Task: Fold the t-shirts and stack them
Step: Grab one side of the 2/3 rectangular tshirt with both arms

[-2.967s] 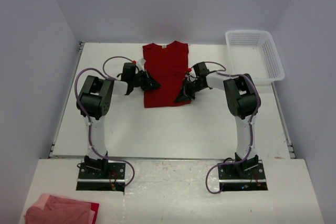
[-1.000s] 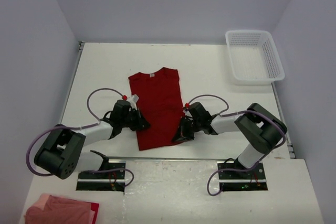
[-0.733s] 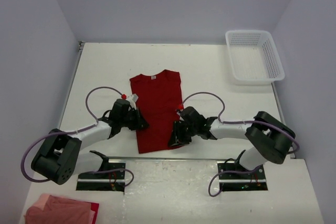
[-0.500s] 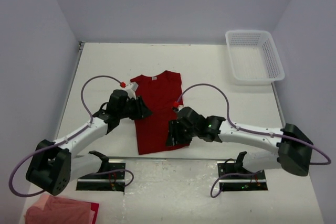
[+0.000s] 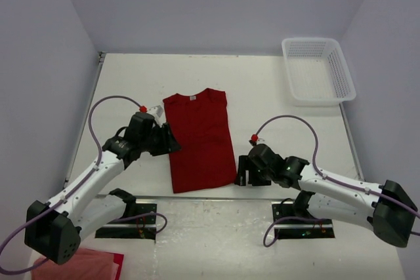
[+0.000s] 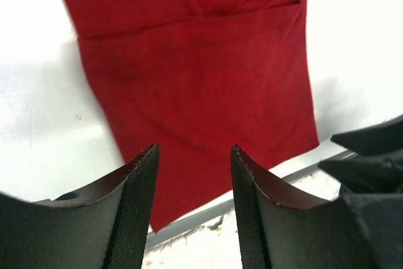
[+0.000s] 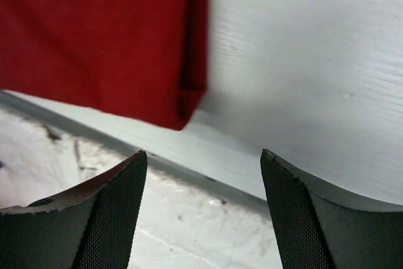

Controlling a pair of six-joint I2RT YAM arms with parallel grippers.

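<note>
now the red t-shirt (image 5: pixel 200 139) lies flat in a long strip by the table (image 5: pixel 275 109)'s near edge. left gripper (image 5: pixel 172 143) and right gripper (image 5: pixel 240 173) flank it, jaws apart, gripping nothing.

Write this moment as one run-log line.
red t-shirt: lying flat | left gripper: open, empty, at shirt's left edge | right gripper: open, empty, beside shirt's near-right corner

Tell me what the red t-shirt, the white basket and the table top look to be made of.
Red t-shirt: soft matte cloth, probably cotton; it lies limp with folded edges.
White basket: likely plastic; rigid open mesh walls.
Table top: white painted board, perhaps wood; faint grain lines.
</note>
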